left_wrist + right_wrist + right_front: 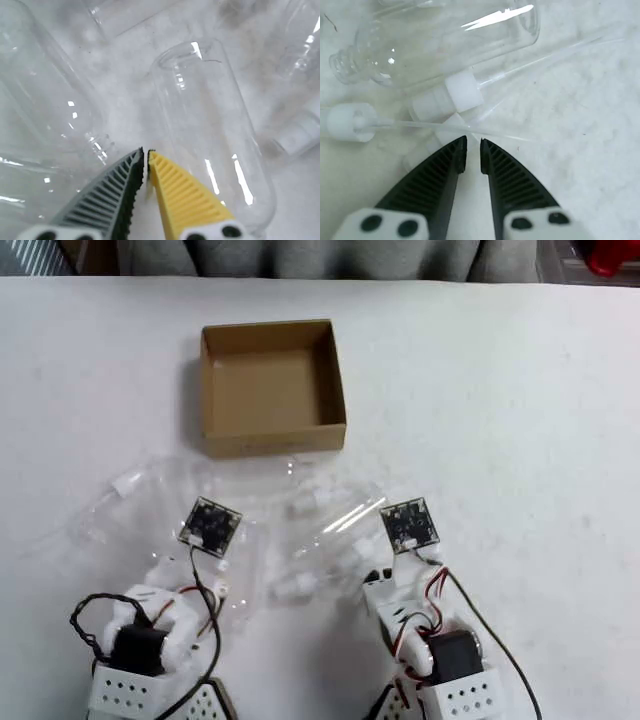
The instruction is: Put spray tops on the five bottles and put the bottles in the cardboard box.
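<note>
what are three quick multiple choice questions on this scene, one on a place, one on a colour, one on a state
1. Where does the cardboard box sit relative to the bottles?
A. beyond them, nearer the table's far edge
B. in among them
C. to their right, at the table's side edge

2. What colours are the left hand's fingers?
A. both black
B. grey and yellow
C. red and white

3. What state is the box in?
A. flaps shut
B. holding two bottles
C. open and empty

Answers:
1 A: the high view shows the box past the whole pile of bottles.
2 B: the left wrist view shows one grey finger and one yellow one.
3 C: its bare floor shows in the high view.
</note>
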{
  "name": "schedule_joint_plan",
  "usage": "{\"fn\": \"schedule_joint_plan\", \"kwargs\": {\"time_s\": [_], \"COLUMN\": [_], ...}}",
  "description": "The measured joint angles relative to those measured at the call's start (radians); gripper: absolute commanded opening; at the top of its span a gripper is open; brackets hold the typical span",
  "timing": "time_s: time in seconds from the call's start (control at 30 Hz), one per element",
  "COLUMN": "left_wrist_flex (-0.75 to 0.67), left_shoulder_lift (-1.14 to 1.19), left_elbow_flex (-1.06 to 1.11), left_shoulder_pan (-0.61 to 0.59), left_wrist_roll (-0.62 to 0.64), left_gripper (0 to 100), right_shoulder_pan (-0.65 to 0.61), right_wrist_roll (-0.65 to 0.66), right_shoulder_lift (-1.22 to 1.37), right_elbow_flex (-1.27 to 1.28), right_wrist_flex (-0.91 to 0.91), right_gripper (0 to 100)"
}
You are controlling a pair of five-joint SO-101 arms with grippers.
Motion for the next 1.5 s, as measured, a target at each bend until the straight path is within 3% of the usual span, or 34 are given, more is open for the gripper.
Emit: {"fn": "schedule_joint_plan", "kwargs": {"time_s": [1.17, 1.5], "left_wrist_flex": [-0.003, -0.146], "left_shoulder_lift": [0.0, 0.0], "left_elbow_flex": [0.0, -0.063], "left_shoulder_pan": [0.0, -0.014], "left_wrist_roll": [0.0, 0.0], "left_gripper": [2, 2], "right_shoulder_pan": [0.0, 0.0], "right_wrist_roll": [0.0, 0.0], "right_shoulder_lift": [0.0, 0.0], "right_elbow_flex": [0.0, 0.0], "right_wrist_flex": [0.0, 0.0], "right_gripper": [1.6, 1.7]}}
